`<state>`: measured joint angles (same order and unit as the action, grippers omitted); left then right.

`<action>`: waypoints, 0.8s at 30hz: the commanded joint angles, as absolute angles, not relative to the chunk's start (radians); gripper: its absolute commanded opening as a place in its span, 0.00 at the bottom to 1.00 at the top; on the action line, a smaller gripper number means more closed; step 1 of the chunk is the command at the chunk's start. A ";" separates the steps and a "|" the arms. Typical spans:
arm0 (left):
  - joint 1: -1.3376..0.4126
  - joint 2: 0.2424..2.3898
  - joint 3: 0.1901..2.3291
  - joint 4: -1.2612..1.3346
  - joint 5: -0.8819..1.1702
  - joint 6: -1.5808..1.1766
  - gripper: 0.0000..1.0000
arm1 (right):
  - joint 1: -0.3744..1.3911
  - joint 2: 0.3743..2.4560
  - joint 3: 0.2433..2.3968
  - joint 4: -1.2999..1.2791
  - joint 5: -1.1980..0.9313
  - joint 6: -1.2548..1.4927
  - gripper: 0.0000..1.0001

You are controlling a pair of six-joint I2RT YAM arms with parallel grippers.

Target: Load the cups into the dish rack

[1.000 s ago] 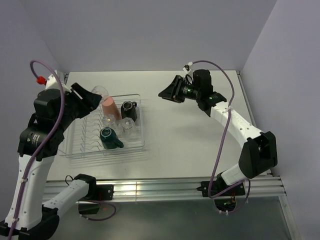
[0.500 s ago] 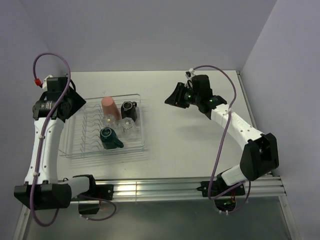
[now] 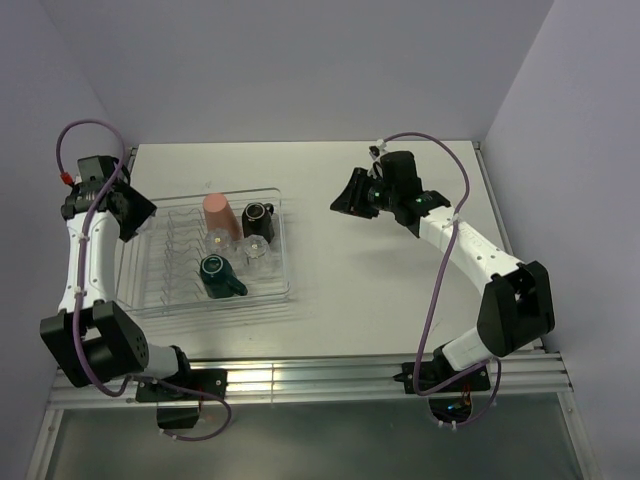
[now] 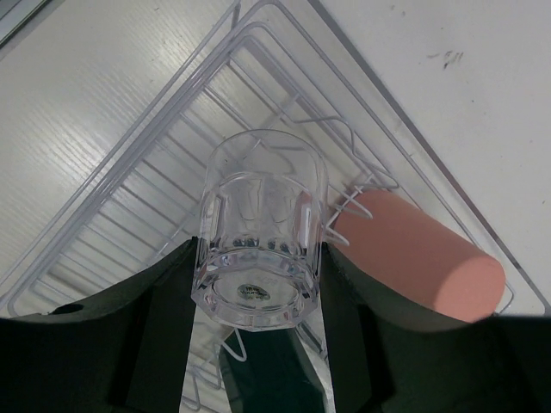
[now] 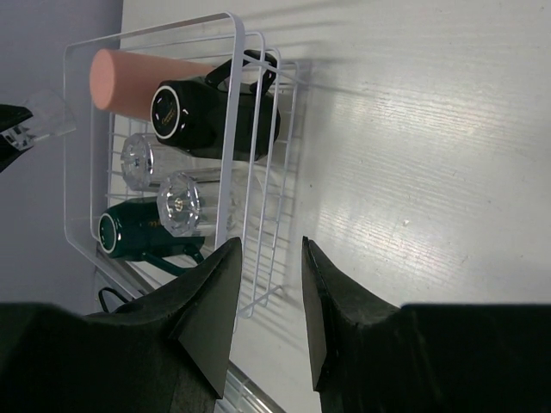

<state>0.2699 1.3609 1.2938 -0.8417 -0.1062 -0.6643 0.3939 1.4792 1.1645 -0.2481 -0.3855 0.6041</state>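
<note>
Five cups are in the rack [image 3: 287, 262]. The salmon cup [image 3: 217, 214] is at the far side. The black mug [image 3: 258, 215] is just to its right. A clear cup [image 3: 222, 240] and a second clear cup [image 3: 259, 251] are in the middle, close together. The green mug [image 3: 213, 271] is nearest the arms' bases and shows a thin white ring. The rack sits on the left part of the white tabletop [image 3: 390, 270].

A third clear cup [image 4: 263, 219] is not in the rack yet. The left hand [image 4: 258, 255] pinches it, with one dark finger on each side. The bottom of this cup faces the wrist camera. It hangs over a corner of the rack, with the salmon cup just beside it. I cannot tell if it touches the rack. From above, the left hand is at the far left corner of the rack.

The right hand [image 5: 267, 297] is well apart from the rack, over the bare tabletop to the right. Its fingers are a little apart, and nothing is between them. Its camera looks back at the rack and the five cups.
</note>
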 commanded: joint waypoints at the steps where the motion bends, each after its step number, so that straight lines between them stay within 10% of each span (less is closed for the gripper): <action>1: 0.288 1.402 1.296 -0.758 -0.080 -0.646 0.00 | 0.390 1.483 1.178 -0.235 -0.388 0.584 0.41; 24: 0.342 1.634 1.301 -0.696 -0.069 -0.658 0.00 | 0.390 1.503 1.181 -0.238 -0.408 0.577 0.41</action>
<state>0.3328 1.6249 1.2938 -0.7403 -0.0822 -0.6655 0.3939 1.4967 1.1645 -0.2485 -0.3996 0.5999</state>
